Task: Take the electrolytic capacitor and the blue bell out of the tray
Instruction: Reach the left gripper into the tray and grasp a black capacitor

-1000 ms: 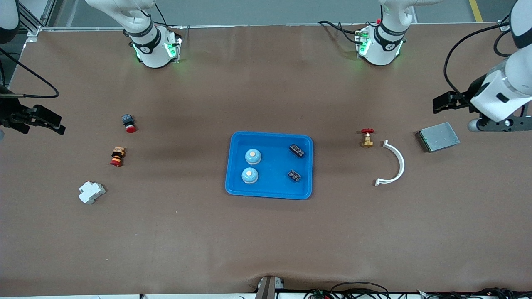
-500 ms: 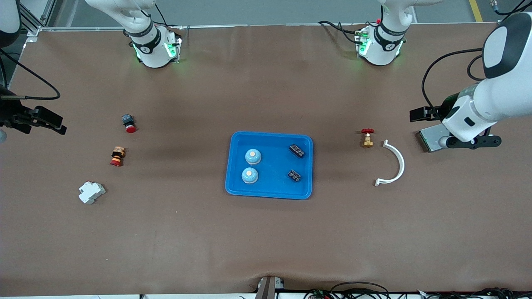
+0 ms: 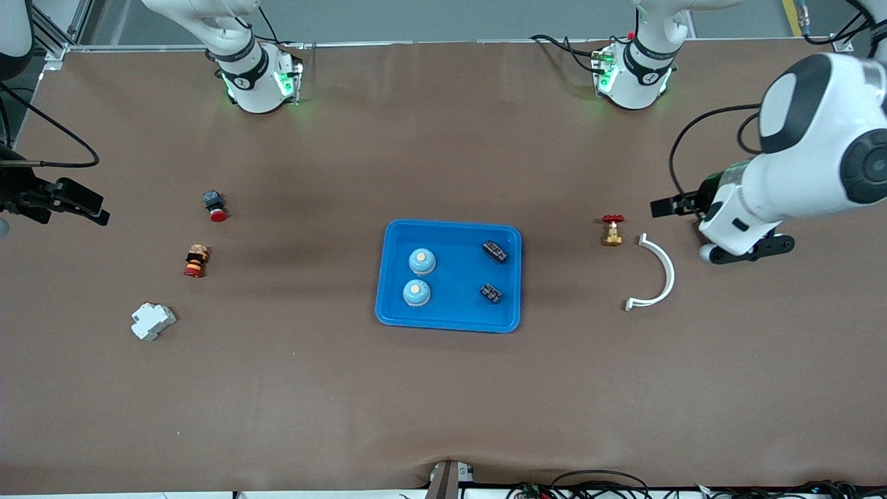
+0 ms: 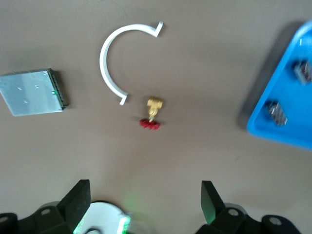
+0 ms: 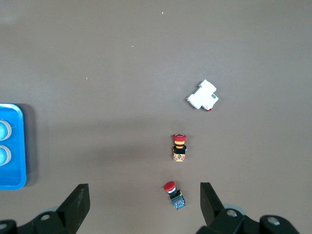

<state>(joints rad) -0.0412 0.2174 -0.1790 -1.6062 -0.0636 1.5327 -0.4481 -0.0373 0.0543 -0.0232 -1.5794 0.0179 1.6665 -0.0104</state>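
Left gripper (image 4: 141,204), jaws spread and empty, has swung from over the grey box (image 4: 33,91) toward the tray (image 3: 449,276), starting its reach; right gripper (image 5: 141,204) waits, released.

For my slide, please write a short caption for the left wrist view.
Open left gripper above the table, over a red-handled brass valve, white curved bracket, grey metal box and blue tray corner.

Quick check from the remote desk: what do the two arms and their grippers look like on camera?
Both arms are glossy white with black joint caps and rings, green lights at their bases, and black cables looping along them. The left gripper and the right gripper are black, with flat dark fingers.
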